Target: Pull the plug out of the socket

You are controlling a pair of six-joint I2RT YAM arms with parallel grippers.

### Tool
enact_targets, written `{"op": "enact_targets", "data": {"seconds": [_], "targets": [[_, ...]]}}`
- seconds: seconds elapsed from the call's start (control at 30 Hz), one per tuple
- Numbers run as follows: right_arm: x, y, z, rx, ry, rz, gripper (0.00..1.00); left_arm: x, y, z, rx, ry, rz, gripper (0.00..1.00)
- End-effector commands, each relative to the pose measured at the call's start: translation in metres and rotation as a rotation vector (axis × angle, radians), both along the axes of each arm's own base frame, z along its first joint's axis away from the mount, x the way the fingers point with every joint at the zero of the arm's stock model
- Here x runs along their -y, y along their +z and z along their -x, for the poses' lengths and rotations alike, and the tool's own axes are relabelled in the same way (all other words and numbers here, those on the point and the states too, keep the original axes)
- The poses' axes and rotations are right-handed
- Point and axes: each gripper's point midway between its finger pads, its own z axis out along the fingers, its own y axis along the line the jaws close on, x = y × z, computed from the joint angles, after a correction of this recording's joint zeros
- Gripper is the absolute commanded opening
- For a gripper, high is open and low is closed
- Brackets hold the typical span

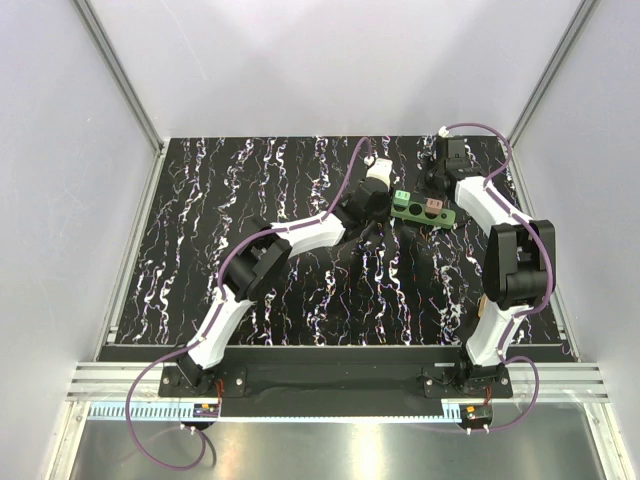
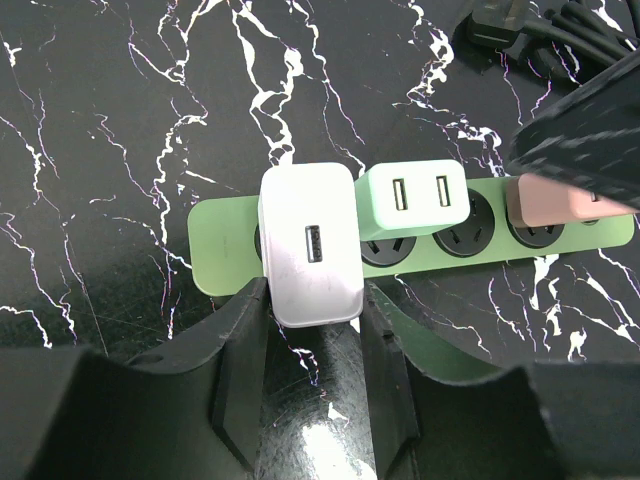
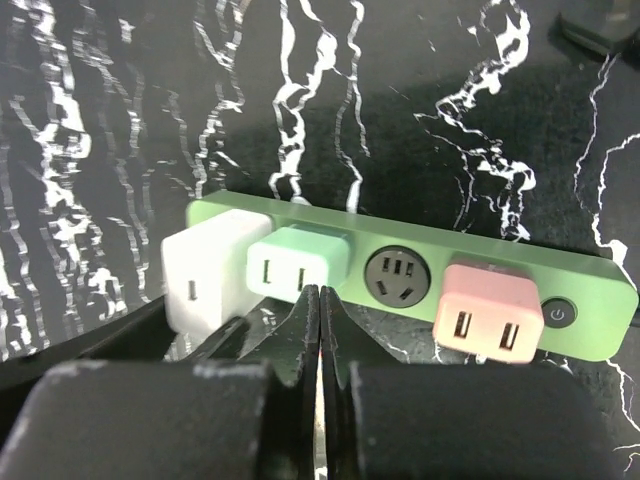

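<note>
The socket, a long green power strip (image 2: pixel 225 250) (image 3: pixel 480 255) (image 1: pixel 446 215), lies on the black marbled table. It carries a white plug (image 2: pixel 310 245) (image 3: pixel 205 275) at one end, then a mint green plug (image 2: pixel 415 200) (image 3: pixel 295 265), an empty hole (image 3: pixel 397 275) and a pink plug (image 3: pixel 487 315) (image 1: pixel 433 206). My left gripper (image 2: pixel 312 300) (image 1: pixel 372 207) is shut on the white plug, one finger pressed on each side. My right gripper (image 3: pixel 319 292) (image 1: pixel 432 188) is shut on nothing, its tips just in front of the mint green plug.
A black cord and plug (image 2: pixel 540 30) lie coiled behind the strip. The strip's power button (image 3: pixel 559 314) sits beyond the pink plug. Both arms reach to the strip, in the far half of the table (image 1: pixel 200 220).
</note>
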Motion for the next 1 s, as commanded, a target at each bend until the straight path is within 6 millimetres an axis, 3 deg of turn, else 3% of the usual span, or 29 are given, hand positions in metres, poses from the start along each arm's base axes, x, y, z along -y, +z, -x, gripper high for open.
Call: {"op": "enact_targets", "data": {"seconds": [0.0,0.23,0.43,0.97], "targets": [[0.004,-0.002,-0.003,-0.019,-0.016,0.047,0.00,0.007,0.082,-0.010,0.152,0.007,0.123,0.15],[0.003,-0.019,-0.001,-0.078,-0.009,0.060,0.00,0.008,0.083,-0.012,0.161,0.005,0.130,0.15],[-0.003,-0.045,-0.005,-0.129,0.000,0.056,0.00,0.012,0.084,-0.014,0.168,-0.002,0.141,0.15],[0.003,-0.080,-0.013,-0.166,-0.042,0.095,0.00,0.019,0.094,-0.013,0.196,-0.039,0.177,0.15]]}}
